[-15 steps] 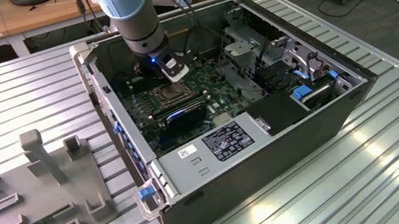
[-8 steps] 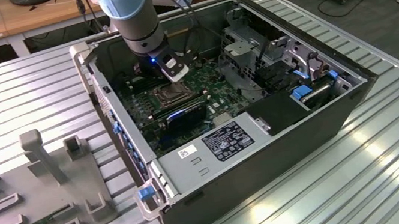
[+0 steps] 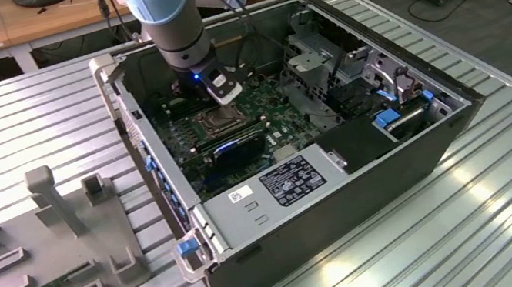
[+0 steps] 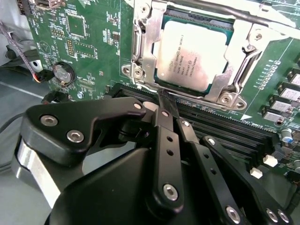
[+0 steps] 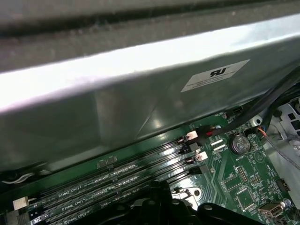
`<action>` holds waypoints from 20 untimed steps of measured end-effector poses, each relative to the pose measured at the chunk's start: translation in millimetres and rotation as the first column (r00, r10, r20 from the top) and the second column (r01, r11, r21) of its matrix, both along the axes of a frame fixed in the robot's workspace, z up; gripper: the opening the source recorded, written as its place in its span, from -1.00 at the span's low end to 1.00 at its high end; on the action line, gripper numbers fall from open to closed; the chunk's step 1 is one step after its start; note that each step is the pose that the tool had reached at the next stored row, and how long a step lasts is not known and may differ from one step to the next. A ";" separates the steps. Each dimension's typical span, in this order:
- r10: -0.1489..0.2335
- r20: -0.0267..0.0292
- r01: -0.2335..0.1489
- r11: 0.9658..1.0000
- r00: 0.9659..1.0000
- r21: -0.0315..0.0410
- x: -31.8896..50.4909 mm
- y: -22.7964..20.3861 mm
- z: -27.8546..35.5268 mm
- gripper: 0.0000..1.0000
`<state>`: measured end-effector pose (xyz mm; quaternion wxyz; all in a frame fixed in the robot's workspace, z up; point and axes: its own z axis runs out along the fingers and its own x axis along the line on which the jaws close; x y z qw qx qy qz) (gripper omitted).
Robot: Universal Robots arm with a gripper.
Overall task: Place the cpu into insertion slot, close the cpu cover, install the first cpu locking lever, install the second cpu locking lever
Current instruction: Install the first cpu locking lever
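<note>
The cpu (image 4: pixel 194 56), a silvery-beige square chip, lies flat in the insertion slot (image 3: pixel 221 122) on the green motherboard (image 4: pixel 89 51). The cpu cover (image 4: pixel 146 49), a silvery frame plate, lies down around the chip's edges. A thin metal lever rod (image 4: pixel 225 14) runs along one side of the socket, and a bent wire lever (image 4: pixel 244 63) runs along another. My gripper (image 4: pixel 164 97) is shut with nothing visible between its black fingers. Its tip hovers at the socket's edge beside the memory slots, and in the exterior view the gripper (image 3: pixel 228 100) hangs just above the socket.
The motherboard sits inside an open computer case (image 3: pixel 349 198) on a ribbed metal table. Long black memory slots (image 5: pixel 112 180), a coin battery (image 5: pixel 240 144) and cables lie near the socket. The case wall (image 5: pixel 117 103) rises close by. A grey fixture (image 3: pixel 45 249) stands at the exterior view's left.
</note>
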<state>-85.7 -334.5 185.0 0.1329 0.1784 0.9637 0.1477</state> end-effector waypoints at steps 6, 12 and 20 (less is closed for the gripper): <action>0.000 0.000 0.000 1.000 1.000 0.000 0.0 0.0 1.4 -0.79; 0.000 0.000 0.000 1.000 1.000 0.001 -0.1 -0.1 1.7 -0.79; 0.000 0.000 0.000 1.000 1.000 0.019 0.0 -0.3 1.6 -0.79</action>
